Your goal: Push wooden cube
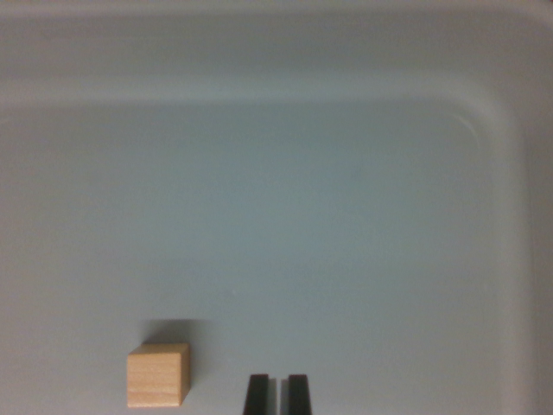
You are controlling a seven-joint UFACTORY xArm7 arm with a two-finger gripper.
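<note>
Pale grey-white tray fills the whole wrist view, w/ a raised rim running along the far side and curving round a soft corner at the upper right of the wrist view, then down the right side. Floor of the tray is smooth, matte, slightly bluish under the light, no marks on it that I can make out.

Wooden cube sits flat on the tray floor near the bottom edge of the picture, toward the wrist view's left. Light, unfinished wood, faint grain on the face toward the camera, top face a bit brighter. Small dark shadow lies just behind it on the tray floor.

Gripper pokes in from the bottom edge, approx. centre: two dark fingertips, side by side, only a thin sliver of tray showing between them, so nearly closed and holding nothing. Tips are just to the wrist view's right of the cube, apart from it, not touching. Whether they rest on the tray floor or hang above it, can't tell.
</note>
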